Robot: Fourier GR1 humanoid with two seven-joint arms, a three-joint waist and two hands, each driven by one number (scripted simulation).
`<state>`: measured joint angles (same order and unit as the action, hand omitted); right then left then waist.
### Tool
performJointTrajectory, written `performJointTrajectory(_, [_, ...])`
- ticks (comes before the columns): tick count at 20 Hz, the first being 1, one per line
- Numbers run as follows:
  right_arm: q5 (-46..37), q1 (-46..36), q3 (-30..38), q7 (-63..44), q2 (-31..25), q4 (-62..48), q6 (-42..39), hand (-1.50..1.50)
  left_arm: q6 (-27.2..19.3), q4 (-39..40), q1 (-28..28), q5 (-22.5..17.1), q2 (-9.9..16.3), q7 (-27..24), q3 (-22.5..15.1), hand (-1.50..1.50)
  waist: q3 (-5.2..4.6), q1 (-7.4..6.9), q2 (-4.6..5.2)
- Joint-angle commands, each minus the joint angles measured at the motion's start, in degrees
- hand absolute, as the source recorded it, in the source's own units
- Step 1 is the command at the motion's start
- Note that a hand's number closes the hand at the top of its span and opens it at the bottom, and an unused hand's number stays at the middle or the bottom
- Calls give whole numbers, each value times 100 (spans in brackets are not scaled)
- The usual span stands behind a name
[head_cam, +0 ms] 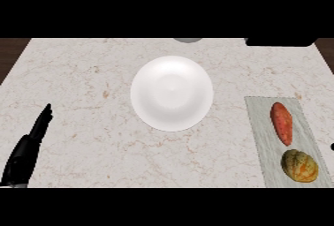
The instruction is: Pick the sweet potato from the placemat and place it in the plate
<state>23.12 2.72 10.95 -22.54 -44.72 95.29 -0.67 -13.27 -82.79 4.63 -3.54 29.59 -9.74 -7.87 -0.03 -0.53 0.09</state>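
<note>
White plate; orange sweet potato; grey placemat; veined beige counter.

Below me spreads the tabletop, a pale cream marble with thin rusty-brown veins wandering across it, filling nearly the whole frame. Its far edge runs along the top, and its sides slant outward toward the bottom. Past the upper left corner I see a strip of dark brown floor, and another sliver shows at the upper right. At the top centre a small grey rounded thing pokes over the far edge, and a black block sits at the upper right. The light is soft and even.
</note>
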Motion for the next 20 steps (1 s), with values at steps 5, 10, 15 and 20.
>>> performJointTrajectory(5, [-365, -794, -689, -278, -75, -1136, -1047, -150, 154, 302, -381, 84, -190, 42, 163, 0, 3, -4, 17])
performJointTrajectory(10, [-793, -1381, -918, -239, -197, -1981, -1734, -150, 180, -104, 62, 178, -166, -15, 249, 0, 4, -46, 6])
performJointTrajectory(15, [-1435, -1587, -1047, 246, 359, -2464, -1849, -150, 346, -167, 425, 280, -219, -233, 516, 0, 4, -10, -5])
performJointTrajectory(20, [-1780, -1680, -957, 616, 658, -2782, -2202, -150, 533, -36, 28, 493, -480, 69, 545, 0, 3, 30, -8])
